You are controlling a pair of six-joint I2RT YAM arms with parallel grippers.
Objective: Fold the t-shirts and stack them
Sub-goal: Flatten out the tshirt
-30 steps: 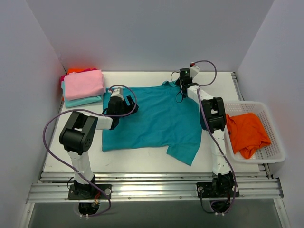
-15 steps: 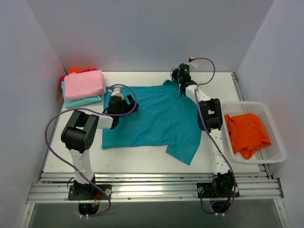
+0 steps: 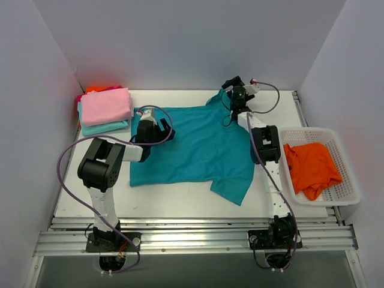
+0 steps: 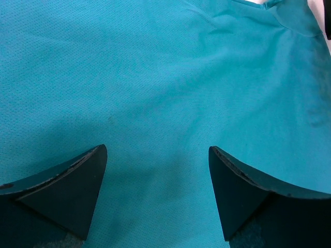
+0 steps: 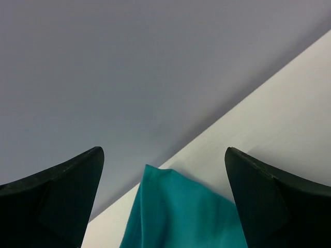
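Observation:
A deep teal t-shirt (image 3: pixel 192 147) lies spread flat on the white table (image 3: pixel 180 201). My left gripper (image 3: pixel 167 135) hovers low over its left part. In the left wrist view that gripper (image 4: pixel 157 150) is open, with only teal cloth (image 4: pixel 155 77) below it. My right gripper (image 3: pixel 233 85) is at the shirt's far right sleeve corner. Seen from the right wrist, it (image 5: pixel 164 151) is open and the teal corner (image 5: pixel 181 217) lies loose between the fingers. An orange t-shirt (image 3: pixel 312 168) lies crumpled in the basket. A folded pink t-shirt (image 3: pixel 106 106) tops a pale aqua one (image 3: pixel 102 128).
The white mesh basket (image 3: pixel 348 191) stands at the right table edge. The folded stack sits at the back left corner, with orange cloth (image 3: pixel 96 89) showing behind it. Grey walls close in the back and both sides.
My right gripper has opened and let go of the teal shirt's far sleeve corner, after drawing it toward the back wall. The left arm has not moved.

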